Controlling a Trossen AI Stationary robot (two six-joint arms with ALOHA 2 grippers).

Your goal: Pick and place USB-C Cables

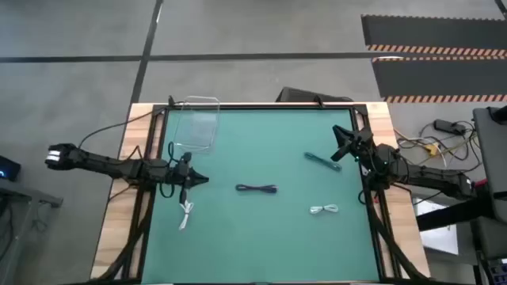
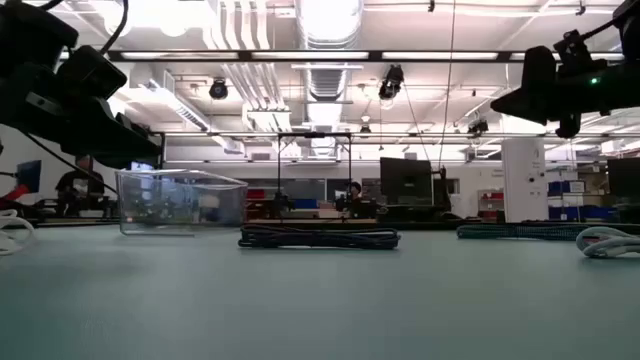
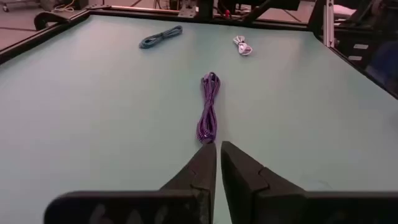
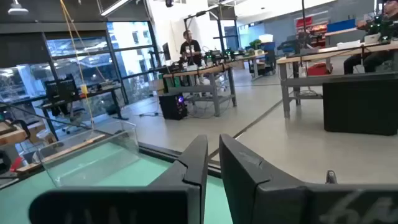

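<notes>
Green table mat (image 1: 261,229) is taken as landmark. Four USB-C cable bundles are seen lying on it, none held.

Dark purple-black cable (image 1: 257,188) is laid flat at about mat centre; also seen in the low view (image 2: 318,237) and, stretched lengthwise, in the left wrist view (image 3: 209,115).

Teal cable (image 1: 322,161) is placed right of mat centre, toward the far edge, near the right gripper; also seen in the low view (image 2: 515,231) and the left wrist view (image 3: 160,38).

One white cable (image 1: 324,210) is placed on the mat's right half, nearer the front edge than the teal one; it shows at the low view's right side (image 2: 607,242) and in the left wrist view (image 3: 243,46).

Second white cable (image 1: 186,213) is laid close to the mat's left edge, just in front of the left gripper; a bit is seen at the low view's left border (image 2: 12,233).

Clear plastic container (image 1: 196,123) is set at the mat's far-left corner, upright, seen empty in the low view (image 2: 181,201).

Left gripper (image 1: 192,179) is held over the mat's left edge, fingers pressed together with only a thin slit seen between them in its wrist view (image 3: 217,163), nothing pinched, pointed at the purple-black cable.

Right gripper (image 1: 341,145) is held raised over the mat's right edge, fingers close together (image 4: 211,163), nothing pinched, aimed above the mat toward the container and the room.

People are seen at benches in the background room (image 4: 188,43).
</notes>
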